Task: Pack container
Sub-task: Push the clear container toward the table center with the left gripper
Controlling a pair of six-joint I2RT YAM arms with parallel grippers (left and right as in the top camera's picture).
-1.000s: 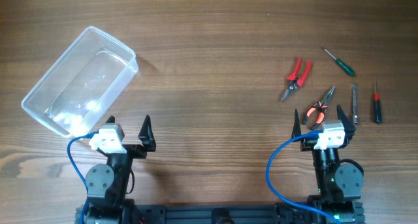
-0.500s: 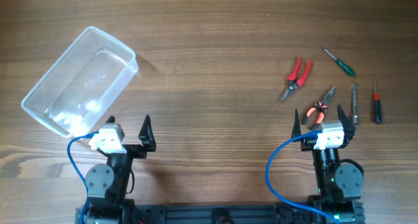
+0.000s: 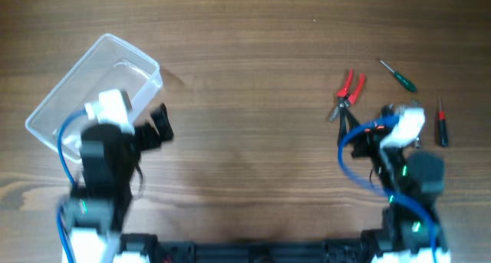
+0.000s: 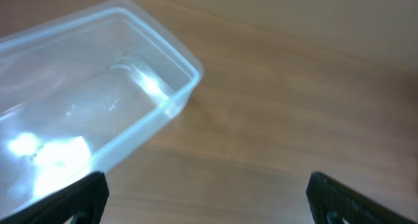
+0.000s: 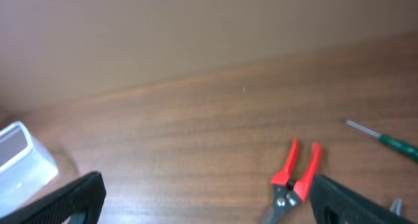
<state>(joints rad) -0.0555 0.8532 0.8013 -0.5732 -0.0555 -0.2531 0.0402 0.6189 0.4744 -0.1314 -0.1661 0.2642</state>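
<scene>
The clear plastic container [image 3: 92, 94] lies at an angle at the table's far left, with nothing in it; the left wrist view shows its far end. My left gripper [image 3: 151, 128] is open and empty just right of the container's near end, its fingers wide apart [image 4: 209, 204]. My right gripper [image 3: 367, 126] is open and empty over the hand tools on the right, with its fingers wide apart [image 5: 212, 201]. The red-handled pliers [image 3: 349, 87] lie just beyond it and show by its right finger [image 5: 294, 178].
A green screwdriver [image 3: 399, 73] lies at the far right and shows in the right wrist view [image 5: 385, 142]. A red-and-black screwdriver [image 3: 442, 119] lies by the right edge. An orange-handled tool [image 3: 376, 127] is mostly hidden under the right arm. Blue cables trail from both wrists.
Both arms have swung forward from the table's near edge. The left gripper now sits beside the container, and the right one sits over the tools. The tools and container have not moved.
</scene>
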